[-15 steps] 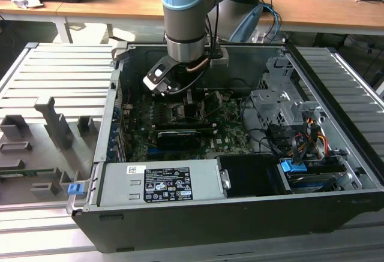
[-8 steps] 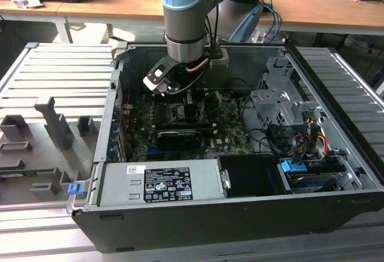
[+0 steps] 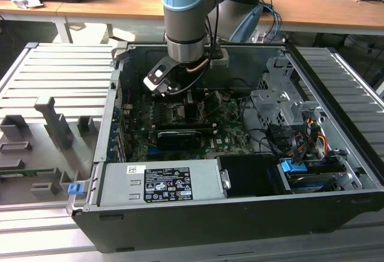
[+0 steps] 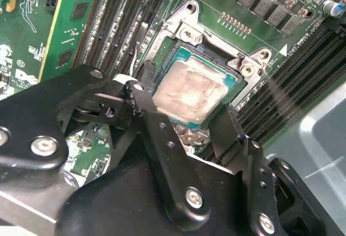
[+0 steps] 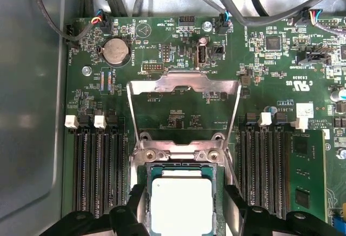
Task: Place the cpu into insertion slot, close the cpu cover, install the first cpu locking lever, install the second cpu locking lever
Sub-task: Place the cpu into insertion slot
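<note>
The cpu (image 5: 181,203) lies flat in the insertion slot (image 5: 141,190) with its dull silvery top up, directly between the two fingers of the gripper (image 5: 184,206). It is close to square, so it has no real long axis. Its side edges run parallel to the fingers' inner faces.

In the first wrist view a strip of socket shows between each finger (image 5: 135,206) and the chip. From that I judge the jaws to be spread wider than the chip and standing off it, not clamping it. The second wrist view shows the same straddle, with the cpu (image 4: 189,90) seated level and the gripper (image 4: 184,109) low over it.

The relation that matters is straight ahead of the fingertips. The cpu cover (image 5: 186,80) is hinged just past the chip's far edge and is swung back away from the gripper. Bare motherboard (image 5: 173,120) shows through its open centre, so the socket is uncovered.

Outside each finger run black memory slots (image 5: 97,171).
</note>
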